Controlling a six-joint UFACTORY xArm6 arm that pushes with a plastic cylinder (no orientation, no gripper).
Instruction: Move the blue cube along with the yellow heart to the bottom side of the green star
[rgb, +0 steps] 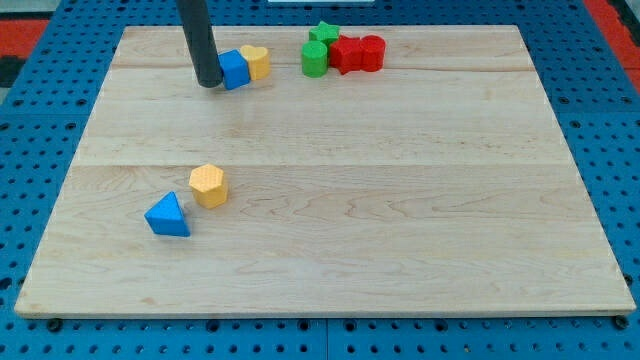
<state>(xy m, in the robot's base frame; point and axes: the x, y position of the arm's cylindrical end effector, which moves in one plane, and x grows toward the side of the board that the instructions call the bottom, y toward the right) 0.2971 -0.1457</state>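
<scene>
Sitting toward the worktop's (420, 200) bottom-left corner, a blue triangular block (167, 215) lies with a yellow hexagonal block (208, 185) just beside it, up and to the view's right. Near the top edge, left of centre, my tip (209, 82) on the straight dark rod presses against the left face of the blue cube (234, 69). No pincer is fitted on this arm, so nothing is spread or pinched. The blue cube is a small bright block with squared faces, and the pale yellow heart (257, 61) touches its right side. Further right along the top edge, apart from the heart, a green cylinder (315, 59) stands with the green star (323, 33) just above it. Two red blocks (358, 53) press against their right side; their shapes are hard to tell.
</scene>
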